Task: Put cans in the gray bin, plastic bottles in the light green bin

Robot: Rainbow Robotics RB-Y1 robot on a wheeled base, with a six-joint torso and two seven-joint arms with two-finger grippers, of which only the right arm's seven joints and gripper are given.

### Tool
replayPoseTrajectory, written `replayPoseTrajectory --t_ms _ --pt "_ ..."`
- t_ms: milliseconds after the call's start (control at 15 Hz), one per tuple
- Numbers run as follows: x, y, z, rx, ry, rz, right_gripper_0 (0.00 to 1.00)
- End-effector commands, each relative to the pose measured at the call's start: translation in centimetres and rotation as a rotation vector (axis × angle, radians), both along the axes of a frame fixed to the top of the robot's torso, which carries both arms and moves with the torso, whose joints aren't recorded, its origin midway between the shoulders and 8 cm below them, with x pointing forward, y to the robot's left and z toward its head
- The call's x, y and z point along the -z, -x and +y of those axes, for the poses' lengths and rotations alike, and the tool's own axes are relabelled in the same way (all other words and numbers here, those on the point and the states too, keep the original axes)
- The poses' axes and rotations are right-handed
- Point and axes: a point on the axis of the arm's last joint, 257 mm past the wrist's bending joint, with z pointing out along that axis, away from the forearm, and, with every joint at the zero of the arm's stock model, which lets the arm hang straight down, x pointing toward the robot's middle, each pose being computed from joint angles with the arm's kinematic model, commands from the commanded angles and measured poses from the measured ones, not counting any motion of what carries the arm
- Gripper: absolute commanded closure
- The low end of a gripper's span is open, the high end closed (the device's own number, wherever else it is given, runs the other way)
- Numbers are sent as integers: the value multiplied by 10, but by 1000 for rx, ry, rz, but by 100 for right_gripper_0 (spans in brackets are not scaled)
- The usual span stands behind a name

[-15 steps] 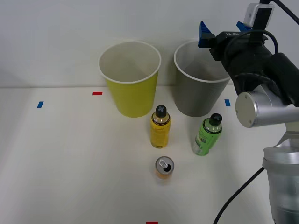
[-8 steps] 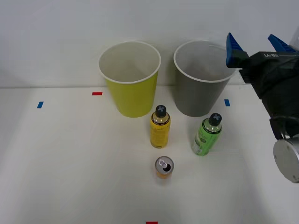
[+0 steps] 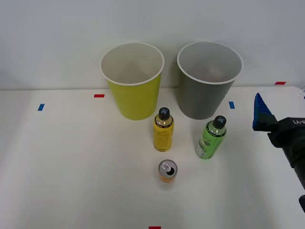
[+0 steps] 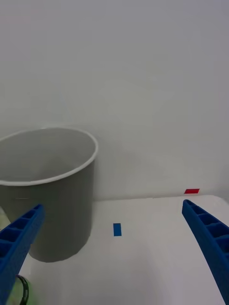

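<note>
Since a moment ago, the right gripper (image 4: pixel 114 257) has dropped from the dark gray tapered bin (image 3: pixel 208 90), fingers spread wide and empty. Both black-capped bottles, yellow-labelled (image 3: pixel 163 130) and green-labelled (image 3: pixel 210 138), stand upright; a can stands on the table in front of them.

Gray bin (image 3: pixel 205 98) and yellow-green bin (image 3: pixel 136 98) white-rimmed; yellow- and green-labelled bottles black-capped; blue ribbed tool (image 4: pixel 114 257)
</note>
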Motion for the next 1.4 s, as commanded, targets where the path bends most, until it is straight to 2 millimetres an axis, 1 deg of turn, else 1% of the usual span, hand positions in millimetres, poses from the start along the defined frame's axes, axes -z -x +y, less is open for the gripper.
replayPoseTrajectory --t_ms 67,133,400,533,667,733,933,1067,1200,1333,1400 --pt "43 25 1 29 64 101 0" --pt "61 36 -2 36 78 153 0" --pt "106 66 3 22 132 282 0" --pt "134 67 4 -9 157 256 0" --pt "154 68 7 -43 141 209 0" --pt "162 72 10 -55 124 199 0" --pt "189 97 13 -46 70 210 0" --pt "198 107 16 -47 33 181 0" --pt "201 118 13 -51 7 125 0" --pt "205 130 15 -55 -69 122 0" --pt "205 134 18 -62 -81 123 0"
